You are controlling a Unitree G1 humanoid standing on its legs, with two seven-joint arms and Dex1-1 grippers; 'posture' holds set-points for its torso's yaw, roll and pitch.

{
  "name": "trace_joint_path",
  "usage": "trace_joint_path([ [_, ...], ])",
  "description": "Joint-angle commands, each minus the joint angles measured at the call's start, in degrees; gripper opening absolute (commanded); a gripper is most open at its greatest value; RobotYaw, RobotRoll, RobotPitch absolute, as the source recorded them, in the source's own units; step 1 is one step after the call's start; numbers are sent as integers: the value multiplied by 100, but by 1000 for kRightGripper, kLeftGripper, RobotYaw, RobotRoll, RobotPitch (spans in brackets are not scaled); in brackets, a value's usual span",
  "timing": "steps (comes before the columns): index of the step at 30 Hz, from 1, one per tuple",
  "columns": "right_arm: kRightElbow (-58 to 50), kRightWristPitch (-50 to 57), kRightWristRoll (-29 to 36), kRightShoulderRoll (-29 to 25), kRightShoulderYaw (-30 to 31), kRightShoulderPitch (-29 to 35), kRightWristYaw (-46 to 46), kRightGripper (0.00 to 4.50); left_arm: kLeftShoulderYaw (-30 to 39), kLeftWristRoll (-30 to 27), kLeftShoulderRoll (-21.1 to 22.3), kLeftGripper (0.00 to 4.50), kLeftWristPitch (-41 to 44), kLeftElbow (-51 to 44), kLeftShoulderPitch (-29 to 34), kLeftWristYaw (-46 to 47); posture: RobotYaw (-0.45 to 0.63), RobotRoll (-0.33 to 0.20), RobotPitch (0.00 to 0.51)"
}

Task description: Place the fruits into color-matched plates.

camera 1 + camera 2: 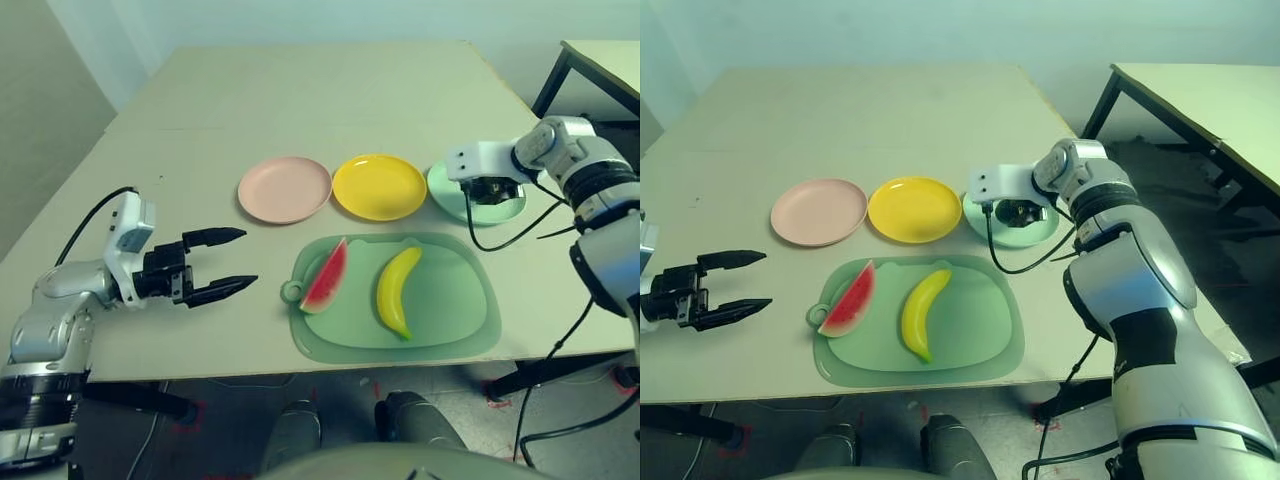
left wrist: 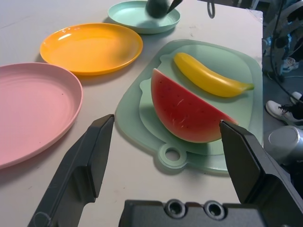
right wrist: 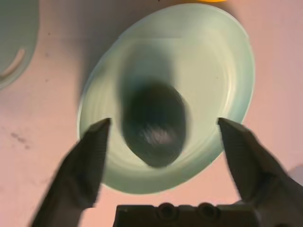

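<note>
Beige table [image 1: 300,110]: avocado [image 3: 154,124] in green plate [image 3: 222,61] under spread right claw [image 3: 163,130]; watermelon [image 1: 327,277] and banana [image 1: 397,291] on mat [image 1: 455,310], lengthwise away from robot; watermelon nearest spread, empty left claw [image 1: 235,262], just to its right.

You have three plates in a row on the table: one pink plate [image 1: 284,189], one yellow plate [image 1: 379,186] and one mint green plate [image 3: 222,61]. You have three toy fruits: one watermelon wedge [image 1: 327,276], one banana [image 1: 397,291] and one dark avocado [image 3: 154,124] (blurred). You also have one pale green mat [image 1: 455,300], and two hands, left hand [image 1: 222,265] and right hand [image 3: 163,144].
</note>
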Motion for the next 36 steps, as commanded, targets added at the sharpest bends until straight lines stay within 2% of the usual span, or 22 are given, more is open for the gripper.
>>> trace_joint_path([
  [1, 30, -48, -89, -46, -169, -5, 46, 4471, -36, 34, 18, 4500, -4, -2, -51, 6, -26, 0, 52],
  [6, -125, -538, -240, -204, -158, -179, 390, 4471, -175, 84, -27, 4500, -34, 189, -287, -59, -56, 0, 52],
  [11, -702, -1606, 127, -205, -356, -247, 1675, 4471, -300, 115, 19, 4500, -68, 419, -451, -304, -89, 0, 53],
  [14, -1337, -1915, 509, -168, -488, 21, 2435, 4471, -345, 96, 53, 4500, -89, 500, -516, -484, -99, 0, 54],
  [18, -2748, -1768, 1141, -115, -529, 635, 3236, 4471, -379, 106, 91, 4500, -168, 614, -620, -736, -102, 0, 55],
  [22, -4162, -1491, 1670, -371, -70, 1103, 3341, 4471, -424, 104, 155, 4500, -204, 641, -635, -996, -90, 0, 57],
  [26, -5139, -1087, 2054, -636, 345, 1381, 3341, 4471, -414, 32, 235, 4500, -190, 523, -555, -1260, -79, 0, 58],
  [36, -5967, -744, 2233, -769, 704, 1627, 3341, 4471, -362, -47, 270, 4500, -46, 302, -427, -1321, -67, 0, 55],
])
